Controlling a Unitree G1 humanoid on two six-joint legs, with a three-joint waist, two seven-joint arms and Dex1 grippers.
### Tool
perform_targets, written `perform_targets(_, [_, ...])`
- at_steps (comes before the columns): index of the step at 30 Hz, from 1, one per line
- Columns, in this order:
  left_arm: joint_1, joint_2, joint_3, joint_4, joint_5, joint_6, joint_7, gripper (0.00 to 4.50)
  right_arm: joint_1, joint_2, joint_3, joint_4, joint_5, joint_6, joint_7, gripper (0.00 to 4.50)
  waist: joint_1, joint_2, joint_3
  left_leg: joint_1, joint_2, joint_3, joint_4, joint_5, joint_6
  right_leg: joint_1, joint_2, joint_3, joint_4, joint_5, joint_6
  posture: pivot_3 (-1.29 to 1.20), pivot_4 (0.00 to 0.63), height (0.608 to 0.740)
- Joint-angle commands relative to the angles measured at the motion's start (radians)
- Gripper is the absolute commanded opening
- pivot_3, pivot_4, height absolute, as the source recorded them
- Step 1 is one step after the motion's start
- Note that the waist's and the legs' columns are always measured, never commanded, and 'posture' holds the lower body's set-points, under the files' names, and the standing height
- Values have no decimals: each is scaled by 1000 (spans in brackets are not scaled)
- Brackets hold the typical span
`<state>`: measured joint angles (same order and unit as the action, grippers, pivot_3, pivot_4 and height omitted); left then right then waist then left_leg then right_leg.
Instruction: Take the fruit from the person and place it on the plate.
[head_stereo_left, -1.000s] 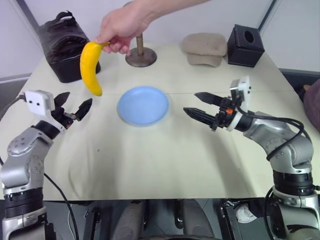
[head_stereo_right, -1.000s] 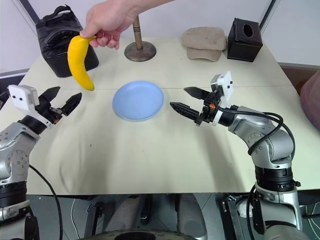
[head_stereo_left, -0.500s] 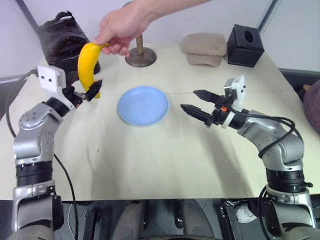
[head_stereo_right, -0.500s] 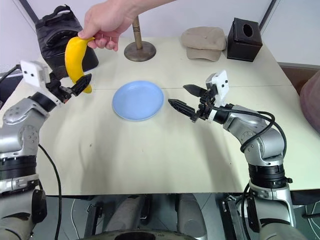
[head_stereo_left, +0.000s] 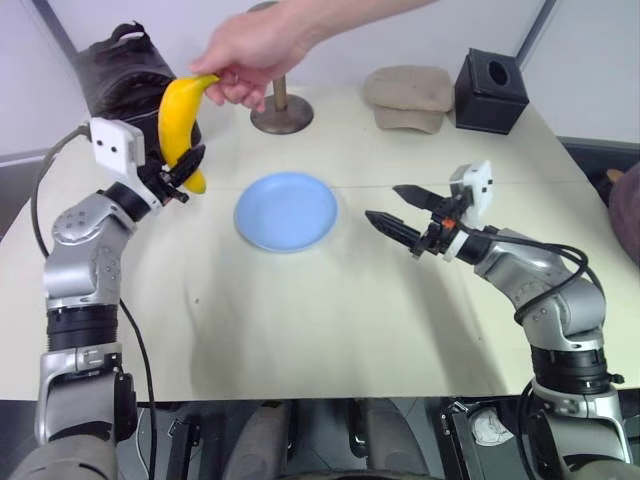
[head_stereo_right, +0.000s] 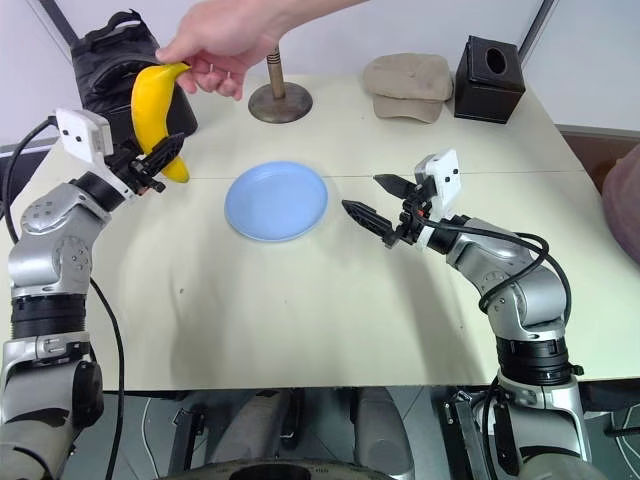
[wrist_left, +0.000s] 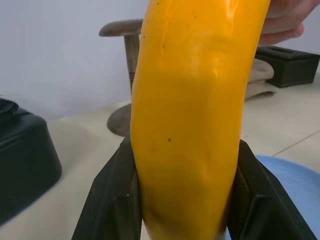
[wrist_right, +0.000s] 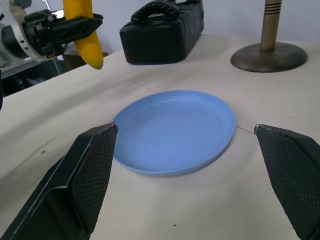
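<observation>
My left gripper (head_stereo_left: 180, 178) is clamped on the lower end of the curved yellow banana (head_stereo_left: 178, 122), at ten o'clock from the round light-blue plate (head_stereo_left: 286, 210); the person's hand (head_stereo_left: 252, 55) pinches the stem, so pulling now could tear it, while my right gripper (head_stereo_left: 400, 212) gapes empty, and the contact is half-hidden.

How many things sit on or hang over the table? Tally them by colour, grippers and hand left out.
Yellow: 1, the banana
Blue: 1, the plate
Black: 2, the bag and the box
Brown: 1, the wooden stand
Beige: 1, the cap
Total: 6
</observation>
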<state>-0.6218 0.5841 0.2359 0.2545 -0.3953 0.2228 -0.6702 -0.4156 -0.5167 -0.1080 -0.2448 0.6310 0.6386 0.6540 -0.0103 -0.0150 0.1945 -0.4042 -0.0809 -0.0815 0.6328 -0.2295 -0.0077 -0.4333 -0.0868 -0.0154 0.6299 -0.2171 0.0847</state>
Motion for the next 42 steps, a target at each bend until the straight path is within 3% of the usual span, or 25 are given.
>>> perform_targets(1, [-102, 13, -59, 74, 57, -70, -65, 1436, -4, 7, -25, -40, 4, -27, -8, 4500, 1, 0, 0, 0, 0, 0, 0, 0, 0, 0, 1, 0, 0, 0, 0, 0, 150, 740])
perform_targets(9, [-353, -63, -315, 497, 305, -358, -244, 1436, 34, 39, -22, -57, -17, -50, -49, 4500, 12, -1, 0, -1, -2, 0, 2, 0, 1, 1, 0, -1, 0, 1, 2, 0, 150, 740])
perform_targets(19, [-499, -93, -464, 821, 527, -631, -270, 1436, 81, 58, -34, -96, -17, -65, -99, 4500, 0, -1, 0, -2, -2, 0, 2, -1, 2, 0, 1, -1, 0, 2, 3, 0, 150, 740])
perform_targets(21, [-514, -101, -467, 859, 547, -643, -264, 2479, 89, 61, -38, -103, -18, -68, -108, 4500, -1, -1, 0, -2, -2, 0, 3, -1, 2, 0, 1, -1, 0, 2, 3, 0, 150, 740])
perform_targets(24, [-522, -110, -456, 889, 555, -648, -279, 3786, 98, 63, -41, -111, -18, -71, -116, 4500, -1, -1, 0, -2, -2, 0, 3, -1, 3, 0, 1, -1, 1, 2, 3, 0, 150, 740])
perform_targets(25, [-523, -112, -451, 894, 555, -648, -278, 4418, 99, 63, -41, -112, -18, -72, -118, 4500, -1, -1, 0, -2, -2, 0, 3, -1, 3, 0, 1, -1, 1, 2, 3, 0, 150, 740])
perform_targets(32, [-546, -102, -405, 908, 543, -663, -211, 4476, 98, 61, -39, -106, -18, -77, -117, 4500, -1, -1, 0, -2, -2, 0, 5, -2, 4, 0, 1, -1, 1, 2, 4, 0, 150, 740])
perform_targets(38, [-586, -76, -210, 866, 361, -540, -212, 4476, 82, 56, -37, -81, -29, -90, -107, 4500, -4, -2, 0, -4, -1, 0, 10, -3, 6, 0, 2, -2, 2, 2, 4, 0, 150, 740])
perform_targets(42, [-499, -12, -83, 675, 219, -345, -245, 4476, 43, 41, -51, -5, -71, -139, -99, 4500, -11, -2, 0, -4, 0, 1, 12, -4, 8, 1, 3, -1, 2, 2, 4, 0, 150, 740])
